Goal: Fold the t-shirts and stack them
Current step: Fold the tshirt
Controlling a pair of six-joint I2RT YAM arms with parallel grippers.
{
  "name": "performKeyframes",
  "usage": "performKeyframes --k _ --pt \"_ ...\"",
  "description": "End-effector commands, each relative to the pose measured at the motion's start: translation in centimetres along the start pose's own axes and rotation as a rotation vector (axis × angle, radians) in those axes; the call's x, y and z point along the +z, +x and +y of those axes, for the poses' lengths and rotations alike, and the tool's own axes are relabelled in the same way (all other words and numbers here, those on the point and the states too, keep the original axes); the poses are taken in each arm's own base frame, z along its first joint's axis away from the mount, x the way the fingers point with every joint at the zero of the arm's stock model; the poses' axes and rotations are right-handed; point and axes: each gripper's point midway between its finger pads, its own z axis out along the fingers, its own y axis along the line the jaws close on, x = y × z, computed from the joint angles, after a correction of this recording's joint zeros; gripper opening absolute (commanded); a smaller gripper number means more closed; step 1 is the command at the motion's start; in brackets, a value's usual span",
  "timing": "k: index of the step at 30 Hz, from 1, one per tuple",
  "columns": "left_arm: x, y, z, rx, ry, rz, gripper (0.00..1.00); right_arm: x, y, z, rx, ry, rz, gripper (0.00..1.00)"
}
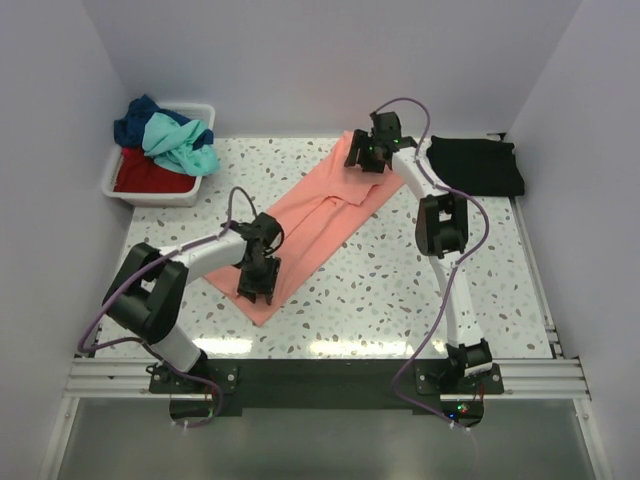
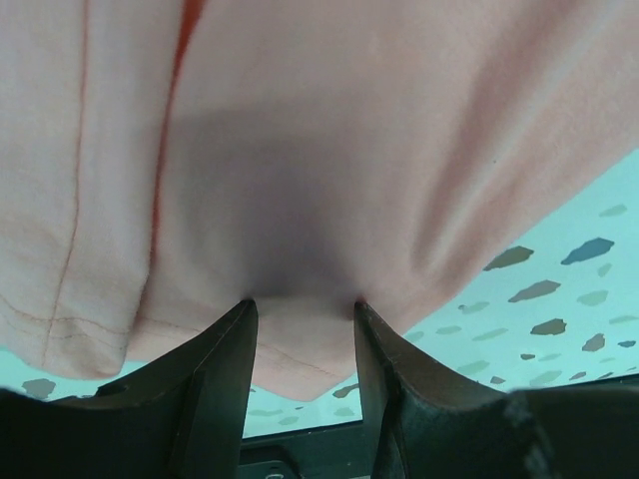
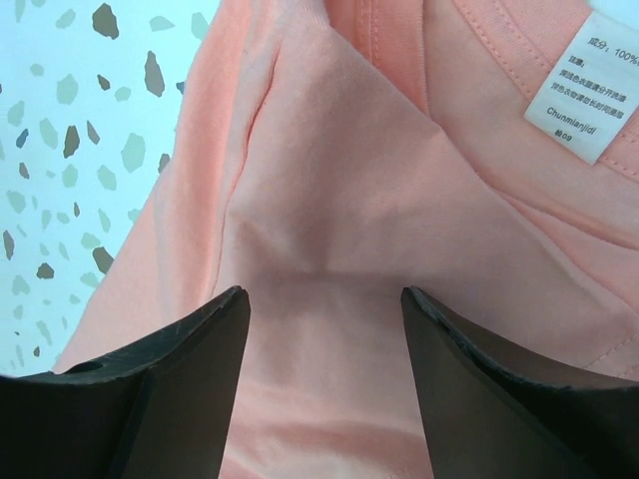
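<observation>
Top view: left gripper [image 1: 255,291] hides the near end of the salmon-pink t-shirt [image 1: 320,225]. Right gripper [image 1: 366,162] hides its far end.
White bin [image 1: 160,199], table's far left corner: red t-shirt [image 1: 150,178] is mostly buried under the teal t-shirt [image 1: 186,141] and navy t-shirt [image 1: 134,119].
Right wrist view: care label [image 3: 587,95] is cut by the right edge, its small print partly readable.
Left wrist view: the shirt runs off the top edge.

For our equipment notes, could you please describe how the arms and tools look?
The left arm and right arm: white links, bulky black joints, a looping purple cable each. The left tool and right tool: two black wedge-shaped fingers.
</observation>
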Motion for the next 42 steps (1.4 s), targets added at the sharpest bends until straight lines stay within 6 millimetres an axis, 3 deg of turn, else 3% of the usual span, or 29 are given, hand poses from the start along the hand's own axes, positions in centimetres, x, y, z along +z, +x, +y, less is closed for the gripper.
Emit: performKeyframes --k 1,8,16,21,23,24,26,31,35,42 --pt "0.9 2.0 -1.3 0.068 0.037 0.06 0.48 -5.6 -6.8 4.7 -0.077 -0.108 -0.173 0.7" --pt "1.9 2.9 -2.0 0.106 0.059 0.08 0.48 -11.7 -12.1 7.8 -0.124 -0.158 -0.341 0.79" --pt "1.5 4.4 -5.8 0.299 0.161 0.096 0.48 -17.3 -14.5 9.6 -0.141 -0.173 -0.408 0.82" --pt "1.9 5.5 -8.1 0.437 0.194 0.128 0.47 -19.9 -14.3 10.2 -0.154 -0.177 -0.408 0.82" --pt "2.1 6.0 -9.1 0.505 0.197 0.139 0.47 -19.9 -13.4 9.8 -0.155 -0.162 -0.381 0.82" --pt "1.9 5.4 -10.0 0.543 0.207 0.121 0.47 -20.8 -13.5 10.0 -0.167 -0.165 -0.39 0.82" --pt "2.2 5.3 -10.7 0.58 0.2 0.126 0.47 -20.7 -12.6 9.5 -0.165 -0.147 -0.361 0.82" --pt "2.4 2.7 -14.1 0.632 0.214 0.075 0.47 -21.9 -11.4 8.4 -0.178 -0.1 -0.33 0.82" --pt "2.2 1.2 -16.7 0.67 0.25 0.044 0.46 -21.7 -10.3 7.2 -0.185 -0.057 -0.295 0.82" --pt "1.5 2.0 -19.2 0.739 0.276 0.041 0.45 -20.3 -8.2 5.7 -0.19 -0.003 -0.219 0.81"
